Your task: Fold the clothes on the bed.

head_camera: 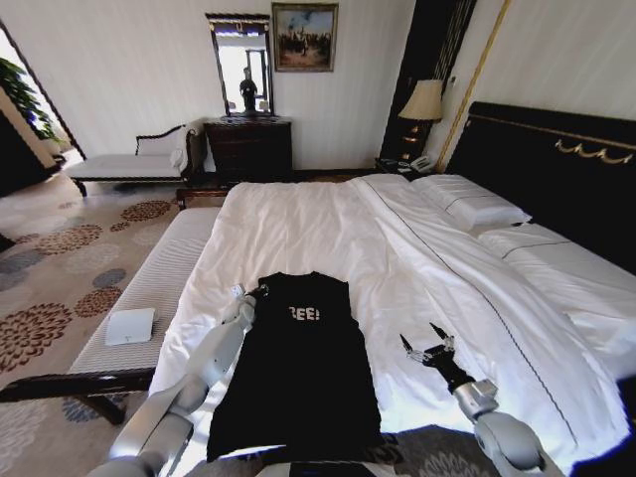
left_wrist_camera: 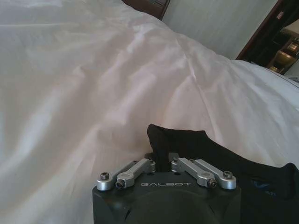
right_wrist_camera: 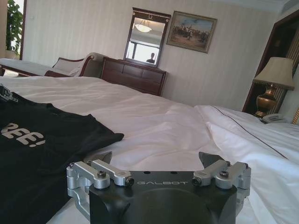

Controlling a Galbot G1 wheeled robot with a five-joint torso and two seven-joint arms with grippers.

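The black T-shirt lies flat along the near middle of the bed, with the white letters "REE!" showing near its far end. My left gripper is at the shirt's far left corner. In the left wrist view this gripper is shut on a raised fold of the black shirt. My right gripper is open above the white sheet to the right of the shirt, apart from it. In the right wrist view that gripper holds nothing, and the shirt lies off to its side.
A narrow white-cushioned bench runs along the bed's left side with a small white box on it. Pillows and the dark headboard are at the right. A dresser and a lamp stand by the far wall.
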